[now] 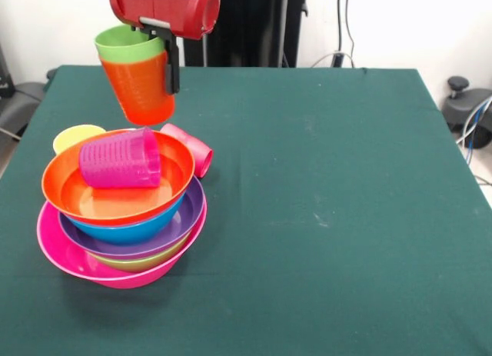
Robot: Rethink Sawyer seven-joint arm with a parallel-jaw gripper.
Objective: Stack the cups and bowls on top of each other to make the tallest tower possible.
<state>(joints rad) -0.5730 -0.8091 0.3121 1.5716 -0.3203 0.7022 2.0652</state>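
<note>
Holding nested orange cup [141, 87] w/ gripper [171, 60] clamped on rim; your orange bowl [115, 198] sits directly below.

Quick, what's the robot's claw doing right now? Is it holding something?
Gripper: closed on the orange cup, which has the green cup nested inside it, held up above the orange bowl.

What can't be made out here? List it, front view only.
- Yellow cup: mostly hidden behind the orange bowl.
- Pink cup: lying behind the bowls, partly hidden.
- Green bowl: only a sliver shows under the purple bowl.
- Green cup: body hidden inside the orange cup.
- Gripper: only one of its fingers shows; the cups hide the rest.
</note>
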